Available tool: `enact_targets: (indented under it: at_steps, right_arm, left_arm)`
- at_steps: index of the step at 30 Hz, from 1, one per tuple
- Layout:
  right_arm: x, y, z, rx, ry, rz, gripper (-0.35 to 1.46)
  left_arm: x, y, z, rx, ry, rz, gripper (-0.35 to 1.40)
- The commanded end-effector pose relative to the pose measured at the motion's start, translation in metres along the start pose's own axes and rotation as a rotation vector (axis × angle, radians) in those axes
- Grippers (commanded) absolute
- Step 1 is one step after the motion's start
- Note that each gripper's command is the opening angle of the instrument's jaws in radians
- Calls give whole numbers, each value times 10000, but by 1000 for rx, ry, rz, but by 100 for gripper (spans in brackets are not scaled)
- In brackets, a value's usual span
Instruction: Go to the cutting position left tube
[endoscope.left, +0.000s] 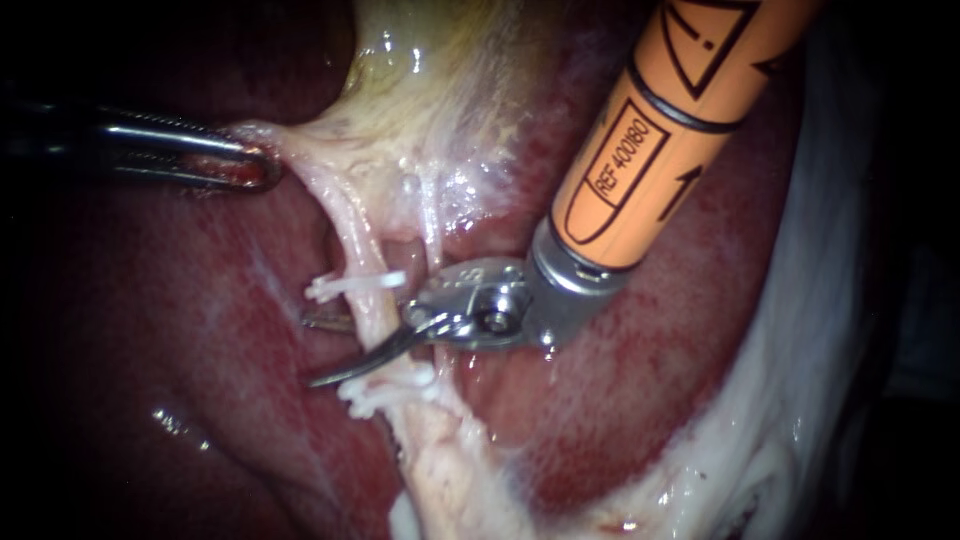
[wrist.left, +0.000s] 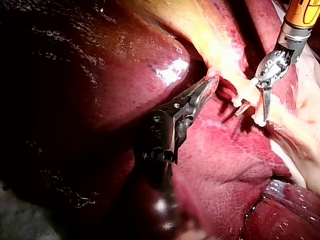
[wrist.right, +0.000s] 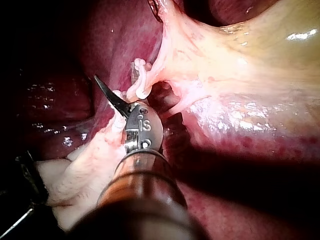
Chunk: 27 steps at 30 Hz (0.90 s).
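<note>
- Your right instrument comes in on an orange shaft. Its pincer is a pair of thin curved blades, and they stand apart with a clear gap between them.
- The left tube runs straight through that gap. One blade crosses in front of it and the other shows behind it. You cannot tell from these views whether either blade touches the tube.
- The gallbladder-side clip, which is white, sits on the tube just beside one blade. The other clip, also white, sits on it just beside the second blade. The open pincer therefore straddles the stretch of tube between the two.
- The right tube is thinner. It lies next to the hinge of that pincer, outside the blades.
- Your left instrument has its pincer clamped on pale tissue at the lower edge of the gallbladder, well apart from the blades.
- That tissue is drawn out in a tight sheet from the clamped pincer toward the tubes.
- The liver lies dark red under both pincers.
</note>
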Motion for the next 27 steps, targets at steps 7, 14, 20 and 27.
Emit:
enact_targets:
  at_steps: [7,14,20,27]
  right_arm:
    - [9,-17,8,16,13,4,143]
    - [25,-39,11,44,35,3,143]
    - [29,-41,10,47,38,5,143]
    - [27,-38,9,44,39,11,143]
  left_arm:
    - [0,0,0,1,0,0,-35]
    - [-1,0,0,1,0,0,-35]
    - [-1,0,1,1,0,0,-35]
    - [-1,0,1,1,0,0,-35]
